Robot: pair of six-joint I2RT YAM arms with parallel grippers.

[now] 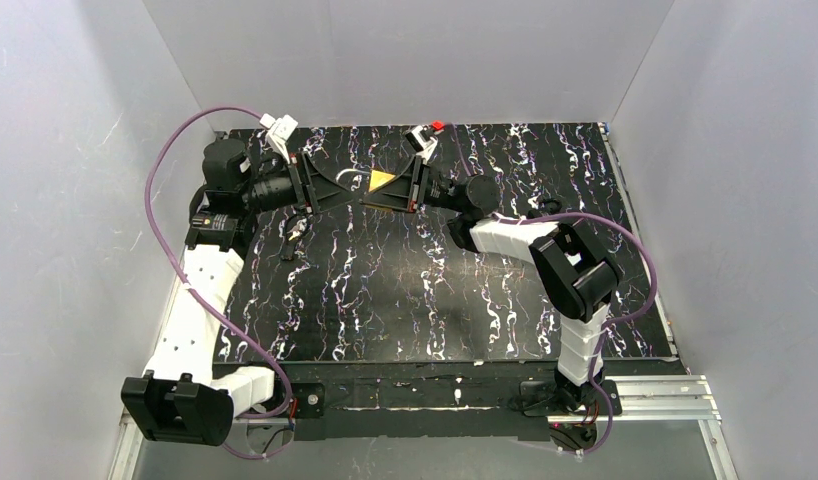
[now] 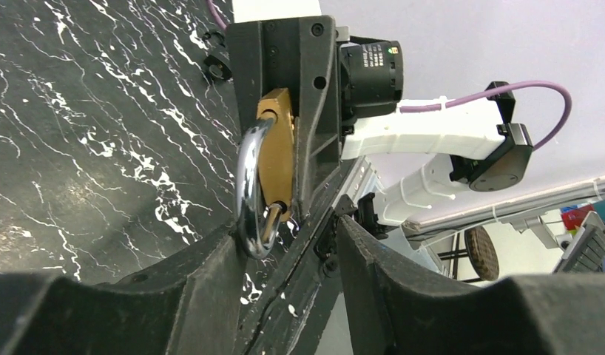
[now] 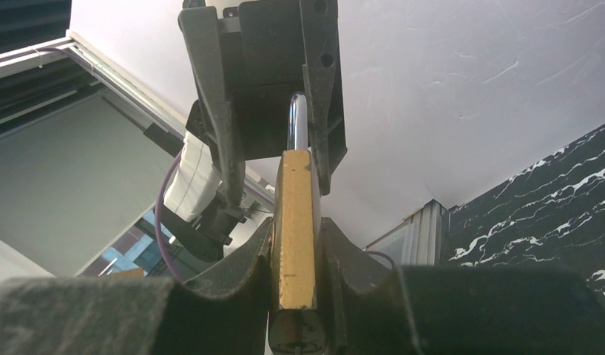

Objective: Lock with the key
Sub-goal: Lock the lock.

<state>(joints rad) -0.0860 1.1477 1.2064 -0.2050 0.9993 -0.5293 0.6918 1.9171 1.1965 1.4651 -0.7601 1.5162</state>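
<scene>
The brass lock [image 1: 383,182] hangs in the air at the back of the table, between both grippers. My right gripper [image 1: 400,190] is shut on its body [image 3: 294,222], which is clamped edge-on between the fingers. A dark round part [image 3: 296,333] sits at the body's near end; I cannot tell if it is a key. The silver shackle [image 2: 248,185] points at my left gripper [image 2: 285,229]. That gripper is open and straddles the shackle [image 3: 298,122], whose loop rests against the left finger [image 2: 218,266]. Both shackle legs reach the body [image 2: 276,155].
A small black object [image 2: 217,65] lies on the black marbled table [image 1: 435,290], below the left gripper [image 1: 355,188]; a shiny bit shows in the top view [image 1: 297,228]. White walls close in the back and both sides.
</scene>
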